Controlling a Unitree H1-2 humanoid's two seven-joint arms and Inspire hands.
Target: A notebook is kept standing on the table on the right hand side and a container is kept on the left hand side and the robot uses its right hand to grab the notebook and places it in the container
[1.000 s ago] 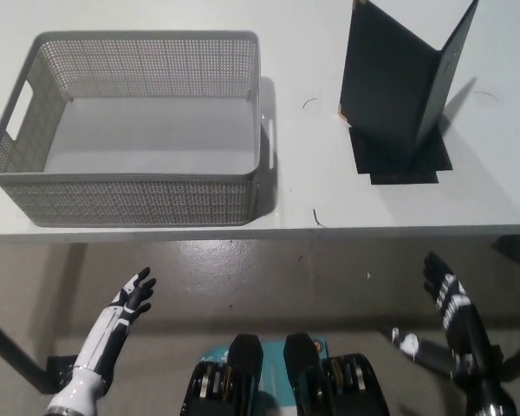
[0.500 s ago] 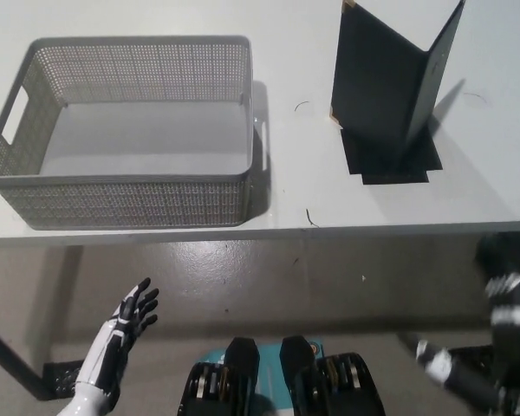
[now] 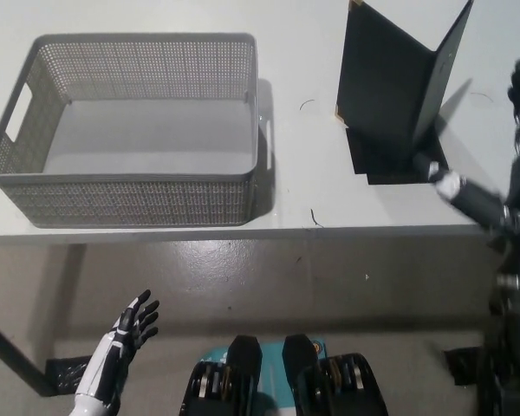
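Standing notebook [image 3: 390,82] left of right hand [image 3: 494,186] | apart | fingers spread, holding nothing

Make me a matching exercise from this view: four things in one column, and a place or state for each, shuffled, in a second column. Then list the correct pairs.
Things
1. notebook
2. container
3. left hand
4. right hand

Places or states
A. low at the picture's left, below the table edge, fingers apart, holding nothing
B. raised over the table's right end, beside the dark cover, fingers spread
C. grey mesh, nothing inside, on the table's left side
D. dark, standing open on its edge on the table's right side

Pairs: 1-D, 2-C, 3-A, 4-B
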